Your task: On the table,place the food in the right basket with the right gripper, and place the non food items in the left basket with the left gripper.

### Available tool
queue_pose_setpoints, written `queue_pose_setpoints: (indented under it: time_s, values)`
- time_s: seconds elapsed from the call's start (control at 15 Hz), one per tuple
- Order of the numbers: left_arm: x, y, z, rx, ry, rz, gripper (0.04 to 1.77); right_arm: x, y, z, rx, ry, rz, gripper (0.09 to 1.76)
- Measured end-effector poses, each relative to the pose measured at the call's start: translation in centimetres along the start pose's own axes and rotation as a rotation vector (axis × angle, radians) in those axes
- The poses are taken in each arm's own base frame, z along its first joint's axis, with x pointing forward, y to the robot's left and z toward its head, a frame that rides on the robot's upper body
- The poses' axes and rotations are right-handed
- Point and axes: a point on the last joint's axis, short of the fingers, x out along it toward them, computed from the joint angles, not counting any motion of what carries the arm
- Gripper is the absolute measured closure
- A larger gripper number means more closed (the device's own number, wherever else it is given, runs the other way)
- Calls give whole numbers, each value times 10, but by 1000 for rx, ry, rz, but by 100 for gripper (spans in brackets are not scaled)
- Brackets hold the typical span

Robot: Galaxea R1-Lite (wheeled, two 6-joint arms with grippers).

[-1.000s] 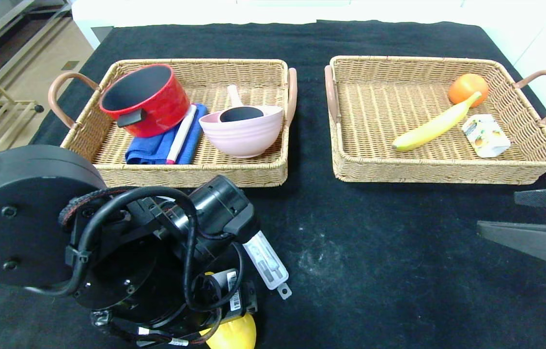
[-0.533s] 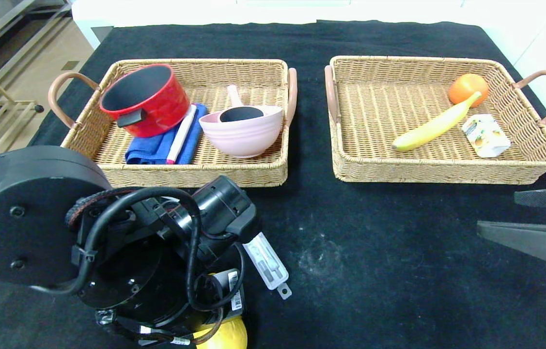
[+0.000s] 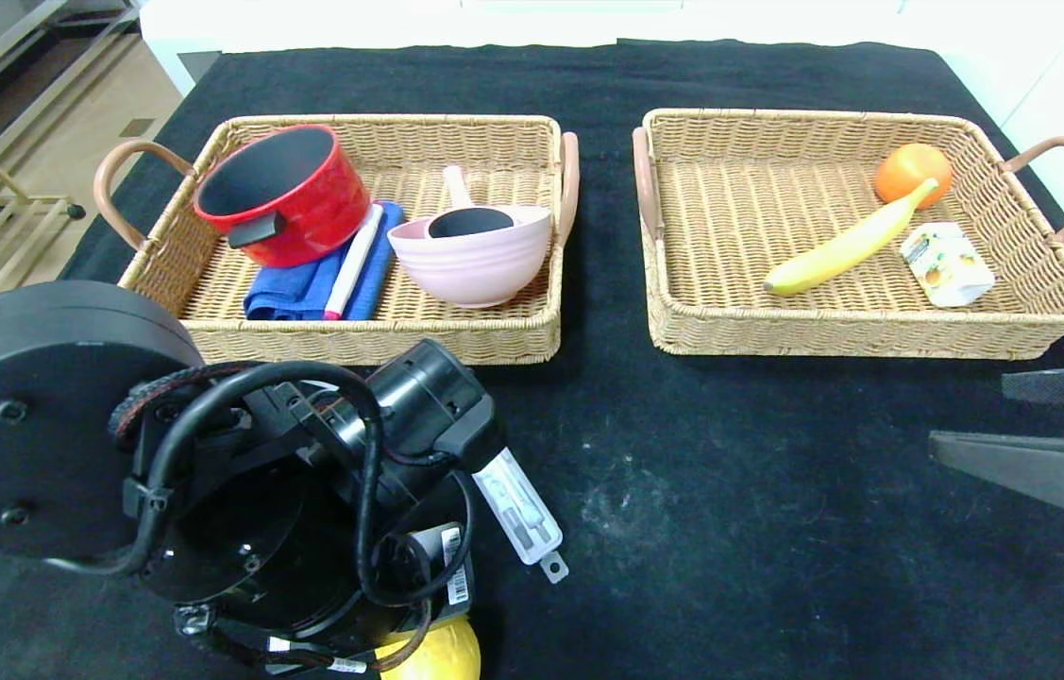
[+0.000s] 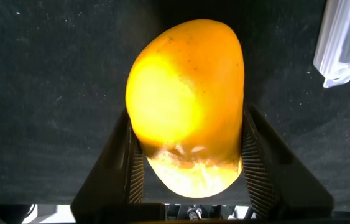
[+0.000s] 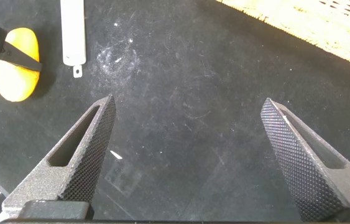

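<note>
Our left claw [image 4: 187,162] is down at the table's [image 3: 777,491] near edge, fingers pressed against both flanks of the yellow mango [image 4: 187,99], gripping it. That's food, so it belongs in the right basket [image 3: 871,326]. The white case [image 3: 520,510] lies just beside it, untouched. Our right claw [image 5: 190,155] hangs wide open, empty.

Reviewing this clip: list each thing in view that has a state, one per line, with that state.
left gripper: shut on the mango, low over the table's near edge
mango: on the table, pinched between both fingers
white case: flat on the table, untouched
right gripper: open, nothing held, at the right side
left basket: holds red pot, pink bowl, blue cloth
right basket: holds banana, orange, carton
</note>
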Motion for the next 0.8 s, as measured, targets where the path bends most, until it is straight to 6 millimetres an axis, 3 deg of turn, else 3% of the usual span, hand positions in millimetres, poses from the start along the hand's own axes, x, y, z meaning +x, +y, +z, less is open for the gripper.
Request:
queue_pose_setpoints:
  time_s: [0.33, 0.8]
  values:
    - [-4, 2, 0, 0, -4, -8, 88, 0, 0, 0, 0, 1, 0, 14]
    - [-39, -4, 10, 98, -97, -119, 88, 0, 0, 0, 1, 2, 0, 14]
